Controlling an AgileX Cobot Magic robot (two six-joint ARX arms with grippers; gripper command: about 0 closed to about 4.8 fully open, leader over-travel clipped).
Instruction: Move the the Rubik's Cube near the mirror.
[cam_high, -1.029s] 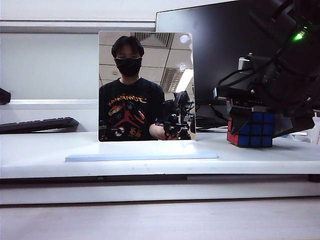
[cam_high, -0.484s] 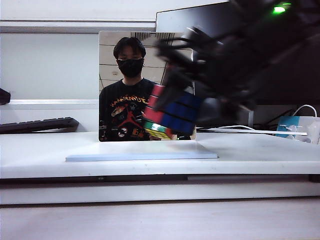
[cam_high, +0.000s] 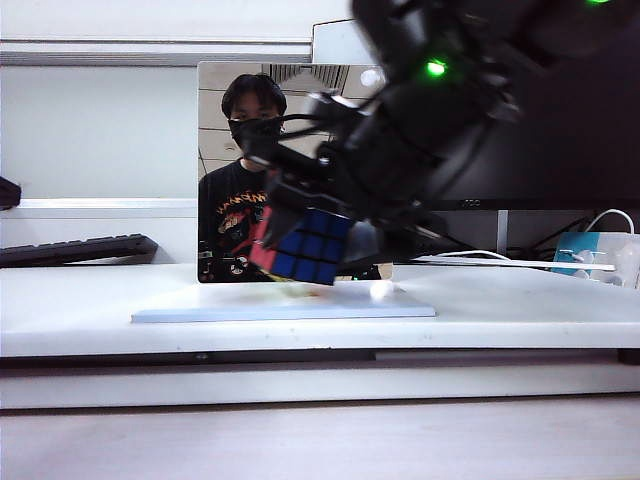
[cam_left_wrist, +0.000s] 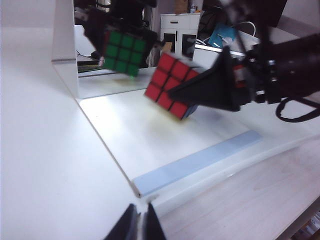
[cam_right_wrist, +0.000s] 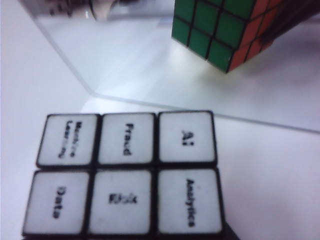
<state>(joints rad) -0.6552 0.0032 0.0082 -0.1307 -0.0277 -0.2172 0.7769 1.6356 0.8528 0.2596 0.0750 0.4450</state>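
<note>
The Rubik's Cube (cam_high: 305, 248) hangs tilted just above the mirror's pale blue-white base (cam_high: 200, 312), blue face toward the exterior camera and a red side on its left. My right gripper (cam_high: 320, 215) is shut on it from above and the right. The tall mirror (cam_high: 230, 130) stands close behind the cube. In the left wrist view the cube (cam_left_wrist: 170, 85) shows its red face, with a black finger (cam_left_wrist: 210, 90) against it and its green reflection in the mirror (cam_left_wrist: 95, 75). The right wrist view shows the cube's white lettered face (cam_right_wrist: 125, 175). My left gripper (cam_left_wrist: 137, 225) is shut, off the base's corner.
A black monitor (cam_high: 560, 120) stands behind and to the right of the mirror. A black keyboard (cam_high: 75, 248) lies at the far left. Cables and a small blue-white box (cam_high: 590, 255) sit at the right. The white table's front edge (cam_high: 320, 340) runs across below the base.
My right arm has lifted the cube off the table in front of the monitor and swung it left, to hang over the mirror's base. The left gripper has not moved.
</note>
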